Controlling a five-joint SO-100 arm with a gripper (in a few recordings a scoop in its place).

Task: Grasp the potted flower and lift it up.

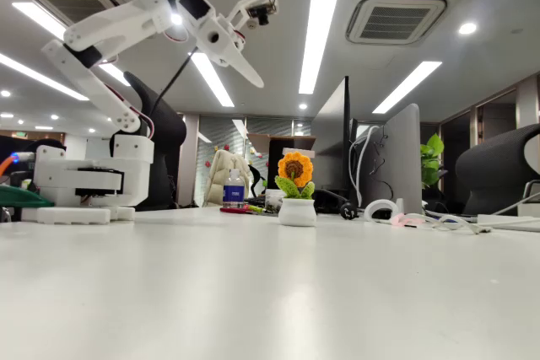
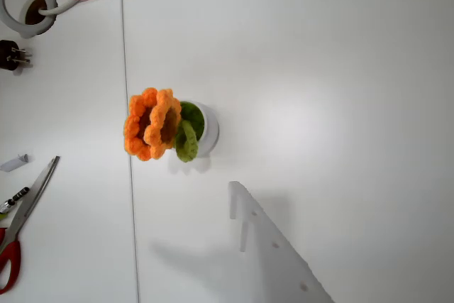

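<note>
Likely light, soft-headed potted flower (image 2: pixel 170 129) in a smooth, possibly slippery pot — best pinched at the pot, not the petals — gripper (image 1: pixel 240 52) aloft, jaw state unclear.

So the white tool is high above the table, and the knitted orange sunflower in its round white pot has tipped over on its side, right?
Not tipped: the fixed view shows the knitted orange sunflower in its round white pot standing upright on the table. The white tool is indeed high above it.
</note>
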